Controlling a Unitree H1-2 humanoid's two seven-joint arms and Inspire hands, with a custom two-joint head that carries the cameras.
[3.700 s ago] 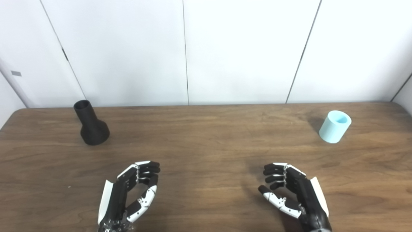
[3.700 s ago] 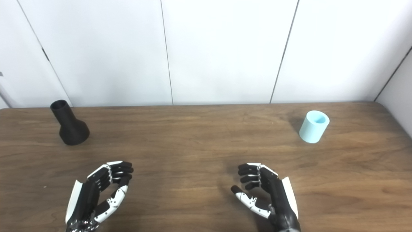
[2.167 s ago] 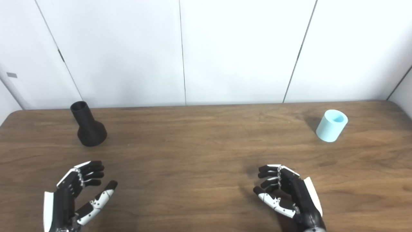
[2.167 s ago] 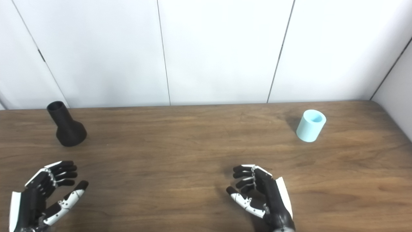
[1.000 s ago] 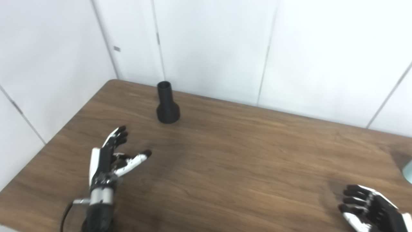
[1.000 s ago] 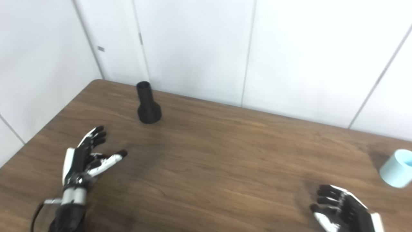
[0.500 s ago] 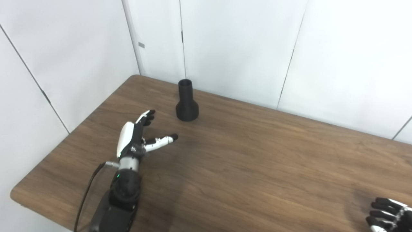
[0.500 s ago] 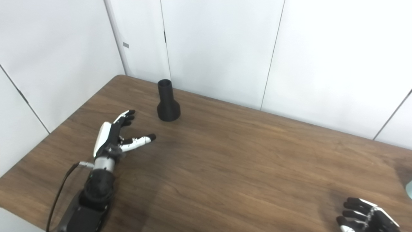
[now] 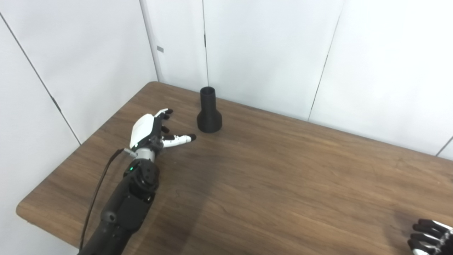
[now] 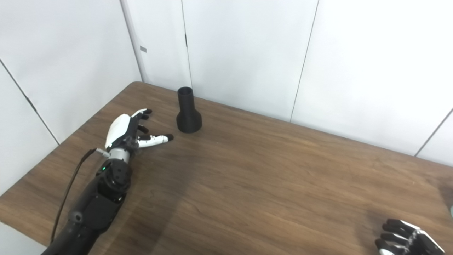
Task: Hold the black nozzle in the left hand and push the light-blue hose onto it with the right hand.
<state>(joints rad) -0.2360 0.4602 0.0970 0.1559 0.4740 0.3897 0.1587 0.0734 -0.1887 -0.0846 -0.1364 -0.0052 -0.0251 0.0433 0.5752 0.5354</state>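
The black nozzle (image 9: 209, 112) stands upright on its flared base near the table's far left corner, narrow end up. My left hand (image 9: 155, 129) hovers just left of it and a little nearer to me, open, thumb stretched toward the nozzle's base with a small gap between them. At the bottom right corner, only the curled black fingers of my right hand (image 10: 403, 237) show, and nothing is in it. A sliver of the light-blue hose (image 10: 451, 211) shows at the right edge in the right eye view only.
The brown wooden table (image 9: 283, 177) ends at a rounded left edge and near-left corner (image 9: 21, 212). White wall panels stand close behind the nozzle.
The camera has swung left, so the hose has slid almost out of view. My left hand has reached forward toward the nozzle. The right hand has stayed low at the right.
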